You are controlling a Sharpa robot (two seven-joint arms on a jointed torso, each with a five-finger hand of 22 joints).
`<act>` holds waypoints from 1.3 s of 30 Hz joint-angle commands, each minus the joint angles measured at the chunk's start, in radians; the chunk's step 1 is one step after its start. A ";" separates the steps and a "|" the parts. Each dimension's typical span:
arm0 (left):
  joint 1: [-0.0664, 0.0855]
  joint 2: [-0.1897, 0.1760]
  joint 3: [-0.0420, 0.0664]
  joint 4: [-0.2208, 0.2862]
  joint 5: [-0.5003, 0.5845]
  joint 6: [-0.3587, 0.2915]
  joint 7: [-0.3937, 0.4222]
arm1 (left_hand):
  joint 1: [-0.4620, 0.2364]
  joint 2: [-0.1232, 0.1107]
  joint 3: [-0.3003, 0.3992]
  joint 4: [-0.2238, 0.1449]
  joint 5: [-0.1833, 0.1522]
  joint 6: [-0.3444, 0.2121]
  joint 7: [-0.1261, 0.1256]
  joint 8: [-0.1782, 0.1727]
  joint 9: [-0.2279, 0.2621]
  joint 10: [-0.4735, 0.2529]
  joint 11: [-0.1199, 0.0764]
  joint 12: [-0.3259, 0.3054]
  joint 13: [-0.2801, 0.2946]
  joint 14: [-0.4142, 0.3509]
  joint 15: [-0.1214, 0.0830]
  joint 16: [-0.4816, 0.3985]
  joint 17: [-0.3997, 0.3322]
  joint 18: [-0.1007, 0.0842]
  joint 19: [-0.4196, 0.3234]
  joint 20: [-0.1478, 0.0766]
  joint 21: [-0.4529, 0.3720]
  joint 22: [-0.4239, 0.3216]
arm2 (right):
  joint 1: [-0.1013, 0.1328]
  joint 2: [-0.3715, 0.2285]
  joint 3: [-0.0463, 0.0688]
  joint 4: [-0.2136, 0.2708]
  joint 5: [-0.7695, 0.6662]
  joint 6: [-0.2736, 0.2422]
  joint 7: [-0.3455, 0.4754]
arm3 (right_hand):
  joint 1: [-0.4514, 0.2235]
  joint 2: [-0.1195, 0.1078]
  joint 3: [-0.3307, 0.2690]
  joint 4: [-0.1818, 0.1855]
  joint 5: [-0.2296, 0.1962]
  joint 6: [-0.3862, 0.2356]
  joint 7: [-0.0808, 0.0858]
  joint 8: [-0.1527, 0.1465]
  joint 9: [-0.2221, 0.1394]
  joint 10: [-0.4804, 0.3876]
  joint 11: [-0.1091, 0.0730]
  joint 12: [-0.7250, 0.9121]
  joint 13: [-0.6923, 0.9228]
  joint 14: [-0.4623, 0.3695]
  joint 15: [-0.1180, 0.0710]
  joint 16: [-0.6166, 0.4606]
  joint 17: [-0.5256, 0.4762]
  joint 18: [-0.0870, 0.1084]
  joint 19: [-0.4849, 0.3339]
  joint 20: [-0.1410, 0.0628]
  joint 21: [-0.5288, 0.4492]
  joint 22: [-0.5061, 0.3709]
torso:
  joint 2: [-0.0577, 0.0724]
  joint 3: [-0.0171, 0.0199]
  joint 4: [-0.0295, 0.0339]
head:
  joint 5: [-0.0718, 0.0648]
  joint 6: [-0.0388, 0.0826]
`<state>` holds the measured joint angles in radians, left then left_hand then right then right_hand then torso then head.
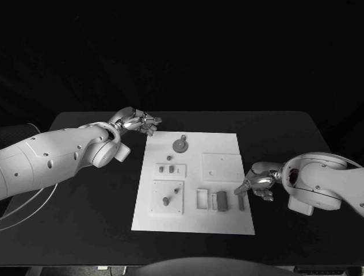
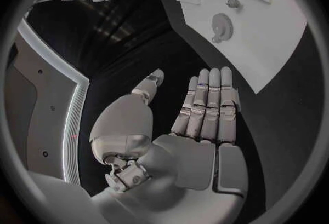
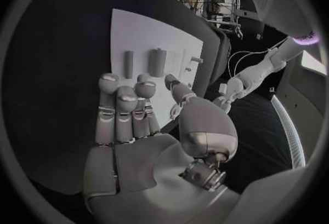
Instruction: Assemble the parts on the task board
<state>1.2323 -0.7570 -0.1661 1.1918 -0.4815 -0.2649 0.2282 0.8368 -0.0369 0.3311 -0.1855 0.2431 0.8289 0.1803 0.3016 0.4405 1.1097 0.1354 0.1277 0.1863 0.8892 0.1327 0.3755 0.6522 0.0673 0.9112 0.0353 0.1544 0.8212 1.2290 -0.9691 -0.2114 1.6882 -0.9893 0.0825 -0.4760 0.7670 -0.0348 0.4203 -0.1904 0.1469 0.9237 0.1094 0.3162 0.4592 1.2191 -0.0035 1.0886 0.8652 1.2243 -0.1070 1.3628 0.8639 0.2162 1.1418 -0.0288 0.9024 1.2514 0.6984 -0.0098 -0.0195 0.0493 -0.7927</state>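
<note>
White rectangular task board [image 1: 194, 183], frame centre, carrying small grey parts [image 1: 221, 200]. Left hand [image 1: 137, 122], upper left: fingers extended, empty. Right hand [image 1: 259, 180], right edge: likewise empty.

A matt black table [image 1: 82, 230] is seen, a smooth white task board [image 1: 223, 218], and hands [image 2: 205, 109] of polished metal
</note>
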 commanded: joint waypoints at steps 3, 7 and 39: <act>-0.002 0.005 0.000 0.003 0.009 -0.011 0.013 | -0.033 -0.001 -0.011 0.004 -0.003 0.005 0.002 0.003 0.000 -0.001 0.004 -0.006 0.002 -0.010 0.004 -0.007 0.003 0.014 -0.013 0.000 -0.006 0.002 | -0.001 0.035 -0.003 -0.001 -0.041 -0.002 -0.043 | -0.034 -0.022 0.002 0.023 -0.012 0.002 0.001 -0.003 0.000 -0.008 0.000 0.038 0.032 0.001 -0.001 0.038 0.028 0.046 0.003 -0.014 0.008 0.008 | -0.010 -0.0015 -0.0063 | -0.003 -0.010; -0.003 0.007 0.000 0.007 0.015 -0.013 0.017 | -0.069 -0.002 -0.021 0.013 -0.029 0.004 0.002 0.002 -0.001 -0.003 0.004 -0.010 0.006 -0.013 0.005 -0.011 0.006 0.017 -0.018 0.002 -0.008 0.004 | -0.002 0.069 -0.005 -0.014 -0.079 -0.011 -0.045 | -0.060 -0.048 0.011 0.051 -0.017 0.001 0.001 -0.006 0.000 -0.014 0.000 0.054 0.047 -0.003 -0.001 0.054 0.042 0.046 0.005 -0.022 0.014 0.014 | -0.009 -0.0020 -0.0060 | -0.005 -0.010; -0.002 -0.015 0.000 0.055 0.032 -0.020 0.013 | -0.140 -0.007 -0.026 0.061 -0.150 -0.005 0.003 -0.004 -0.003 -0.015 0.007 -0.021 0.012 -0.028 0.010 -0.027 0.013 0.023 -0.034 0.006 -0.022 0.004 | -0.075 0.189 -0.006 -0.105 -0.239 0.038 -0.053 | -0.088 -0.117 0.074 0.152 -0.083 0.000 0.002 -0.006 0.008 -0.028 0.002 0.078 0.075 -0.022 0.001 0.084 0.066 0.046 -0.004 -0.034 0.029 0.038 | -0.007 -0.0024 -0.0054 | 0.010 -0.022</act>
<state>1.2294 -0.7731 -0.1666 1.2425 -0.4578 -0.2779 0.2329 0.7038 -0.0434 0.3043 -0.1297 0.0960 0.8289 0.1803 0.3014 0.4381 1.1022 0.1427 0.1119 0.1971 0.8659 0.1414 0.3555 0.6643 0.0696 0.8844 0.0444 0.1389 0.8242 1.1597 -0.7826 -0.2141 1.5857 -1.2078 0.0945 -0.5244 0.6781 -0.1436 0.4940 -0.0453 0.0697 0.9159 0.1099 0.3155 0.4723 1.1971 -0.0036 1.1608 0.9388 1.2069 -0.1046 1.4404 0.9284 0.2138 1.1444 -0.0572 0.9253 1.2882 0.6911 -0.0116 -0.0243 0.0595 -0.8132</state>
